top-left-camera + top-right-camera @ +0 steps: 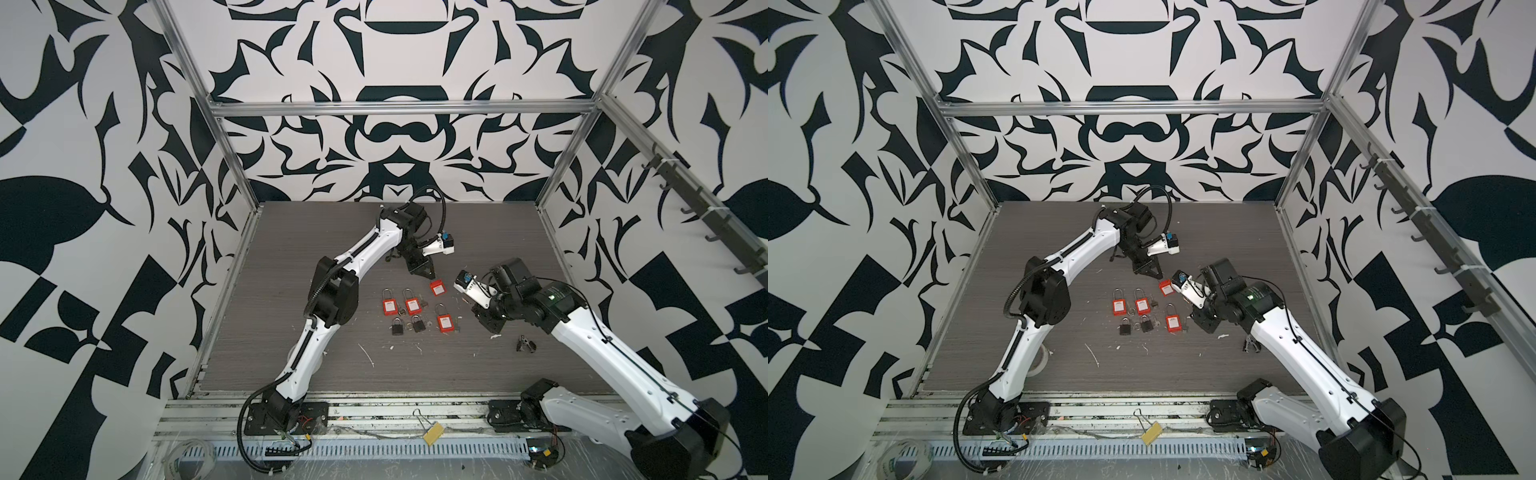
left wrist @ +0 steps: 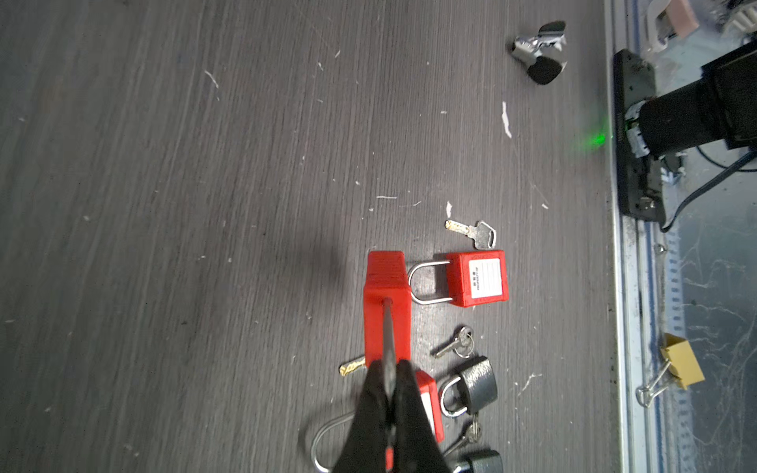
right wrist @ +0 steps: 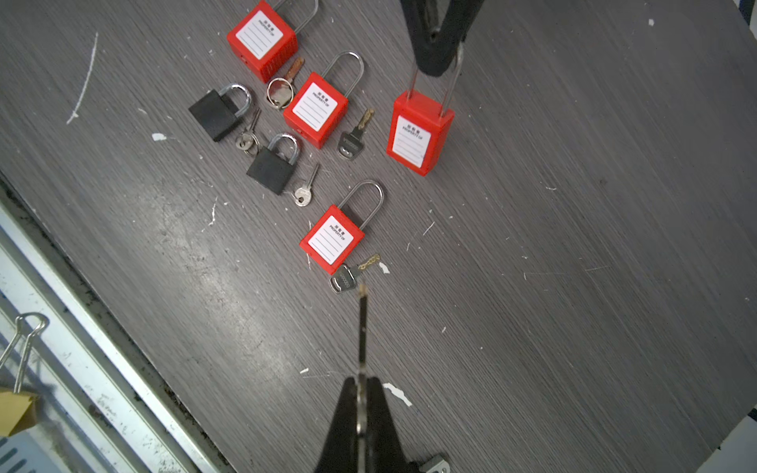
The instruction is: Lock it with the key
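Note:
My left gripper (image 2: pixel 391 366) is shut on the steel shackle of a red padlock (image 2: pixel 387 303). The padlock hangs body-down above the table, and in the right wrist view its white label (image 3: pixel 411 141) faces that camera below the left gripper (image 3: pixel 438 61). In both top views this padlock (image 1: pixel 436 287) (image 1: pixel 1167 287) sits just behind the group of locks. My right gripper (image 3: pixel 362 381) is shut on a key (image 3: pixel 362 327), seen edge-on. Its blade points toward the locks, well short of the held padlock.
On the table lie three more red padlocks (image 3: pixel 332 239) (image 3: pixel 315 108) (image 3: pixel 262 41), two black padlocks (image 3: pixel 272 166) (image 3: pixel 217 112) and several loose keys (image 3: pixel 346 278) (image 3: pixel 350 141). A metal clip (image 1: pixel 525 344) lies near the right arm. A yellow binder clip (image 1: pixel 432 432) rests on the front rail.

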